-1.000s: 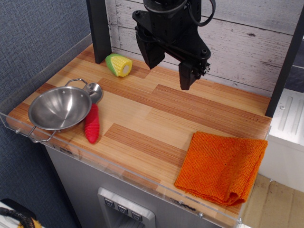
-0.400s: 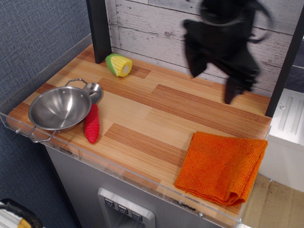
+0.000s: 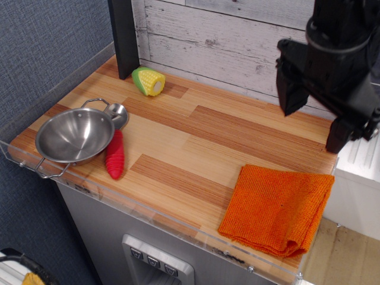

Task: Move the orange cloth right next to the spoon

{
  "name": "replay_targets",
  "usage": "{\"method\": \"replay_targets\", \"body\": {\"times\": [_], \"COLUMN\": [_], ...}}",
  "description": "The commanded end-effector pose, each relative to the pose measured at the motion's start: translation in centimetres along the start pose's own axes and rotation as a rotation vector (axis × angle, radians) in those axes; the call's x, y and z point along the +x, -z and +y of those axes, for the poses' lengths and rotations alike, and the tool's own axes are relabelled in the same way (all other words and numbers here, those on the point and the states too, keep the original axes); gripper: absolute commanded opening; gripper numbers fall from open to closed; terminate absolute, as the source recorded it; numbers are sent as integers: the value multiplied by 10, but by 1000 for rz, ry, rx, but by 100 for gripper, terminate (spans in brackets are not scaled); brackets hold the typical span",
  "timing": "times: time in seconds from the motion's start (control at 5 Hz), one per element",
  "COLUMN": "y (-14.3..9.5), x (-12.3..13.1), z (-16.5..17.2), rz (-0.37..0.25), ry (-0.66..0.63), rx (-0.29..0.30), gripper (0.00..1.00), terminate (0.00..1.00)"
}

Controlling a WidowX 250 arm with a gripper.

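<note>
Grabbing the orange cloth [image 3: 278, 208] is the step in hand, as I judge it, and nothing about that grab has begun. It lies flat and folded at the front right corner of the counter [image 3: 196, 142], at about 4 o'clock from the middle of the wood, its near hem reaching the clear front lip. I would come down on its upper left area, the part furthest in from the edges, and pinch a fold rather than press flat, since terry will likely bunch and drag if I only push it. A low lift or a slide toward 9 o'clock should do.

Further back on the left, at about 9 o'clock, lies the spoon [image 3: 116, 148], red handle pointing to the front, metal scoop tucked against the steel bowl [image 3: 74, 135]. The bare wood just right of the handle is my target, and I must stop short so the cloth does not shove the spoon.

At the back, near 11 o'clock, sits the toy corn [image 3: 148, 81], well clear of the path.

My gripper [image 3: 312, 122] hangs above the back right, at about 2 o'clock. Its two dark fingers stand spread wide with wall showing between them, holding and touching nothing.
</note>
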State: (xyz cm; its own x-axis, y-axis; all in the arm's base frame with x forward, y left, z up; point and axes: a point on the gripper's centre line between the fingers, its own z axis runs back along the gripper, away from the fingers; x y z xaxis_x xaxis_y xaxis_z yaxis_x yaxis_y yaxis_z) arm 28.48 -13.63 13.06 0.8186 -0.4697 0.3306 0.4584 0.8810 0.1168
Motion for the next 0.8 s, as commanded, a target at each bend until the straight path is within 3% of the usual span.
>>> {"method": "replay_targets", "body": {"times": [0.0, 0.2, 0.6], "y": [-17, -18, -3], "x": [-27, -33, -46], "z": [19, 22, 30], "rz": [1, 16, 60], "ry": [-67, -82, -44], "rx": [22, 32, -12], "gripper": [100, 100, 100], "terminate": [0, 0, 0]}}
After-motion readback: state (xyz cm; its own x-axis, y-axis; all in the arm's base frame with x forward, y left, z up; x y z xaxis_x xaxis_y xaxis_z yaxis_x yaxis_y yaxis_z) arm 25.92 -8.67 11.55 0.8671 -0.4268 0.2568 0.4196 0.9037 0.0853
